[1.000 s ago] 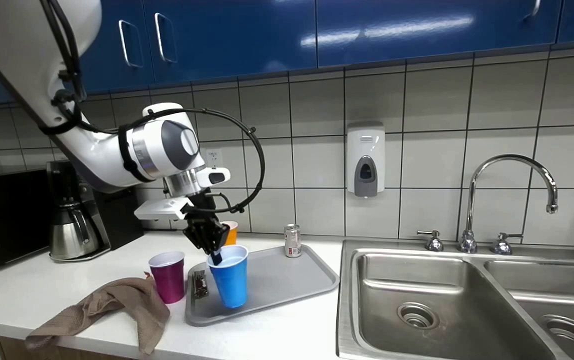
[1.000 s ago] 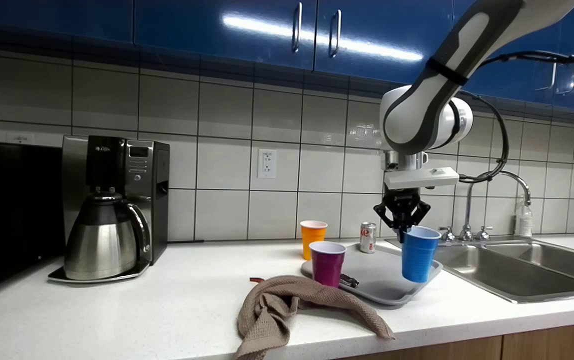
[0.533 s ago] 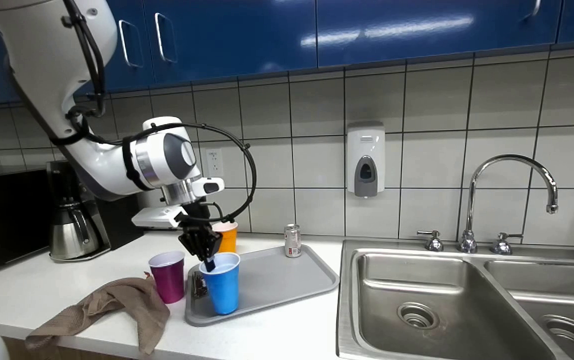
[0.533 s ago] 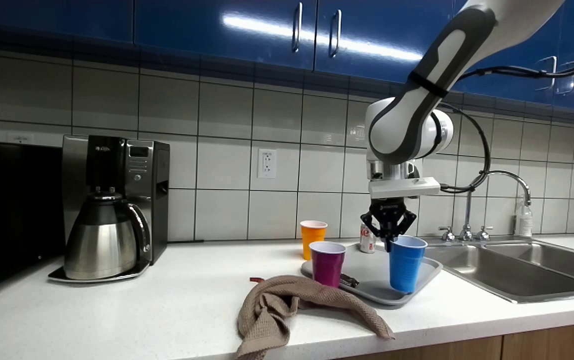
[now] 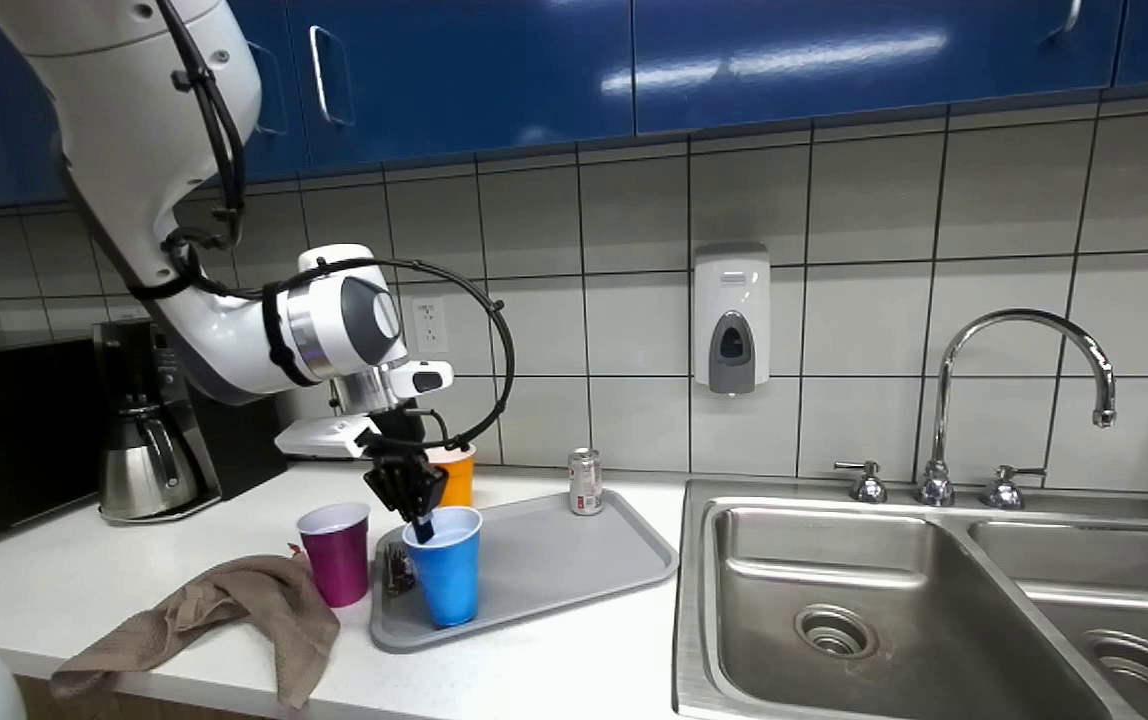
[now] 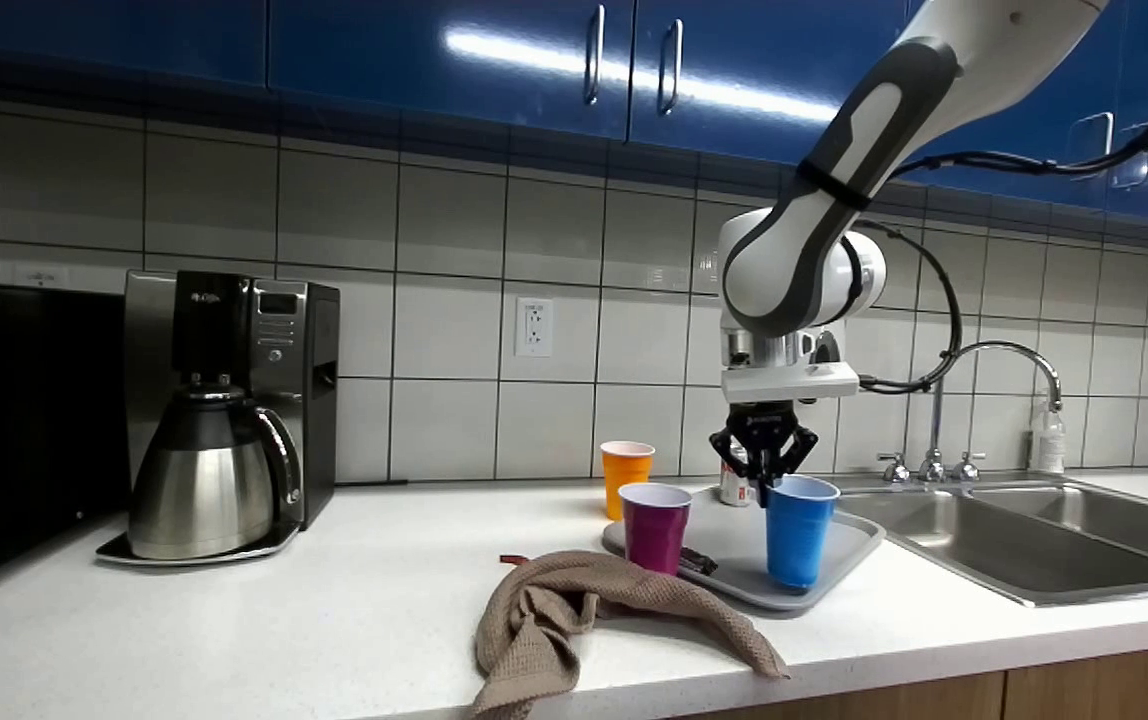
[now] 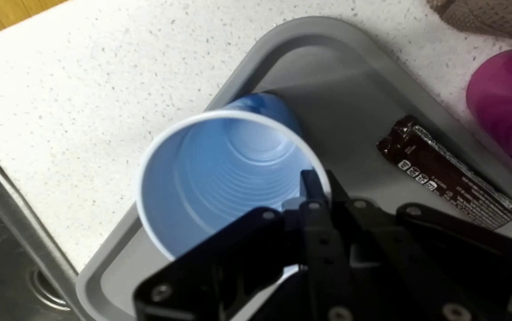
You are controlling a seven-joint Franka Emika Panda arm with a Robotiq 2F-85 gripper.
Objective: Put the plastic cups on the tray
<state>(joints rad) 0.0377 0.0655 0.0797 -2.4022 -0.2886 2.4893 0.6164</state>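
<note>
Blue cup (image 5: 449,580), leaning slightly, hangs over or rests on the tray (image 5: 554,560); I cannot tell whether its base touches. Think of a clock laid over the tray, the sink (image 5: 698,590) at three o'clock: the cup is near eight, just inside the rim. Over the last second it has come down, in both exterior views, and drifted toward nine. The gripper (image 7: 323,183) has its two dark fingers (image 7: 313,188) pinching the cup's lip, one inside, one outside. That descent suggests this cup is about to be set down, so letting go gently looks like the next need. The purple cup (image 5: 336,560) stands off the tray at nine, the orange cup (image 5: 457,482) off it at eleven; both, I judge, are yet to be brought over.
</note>
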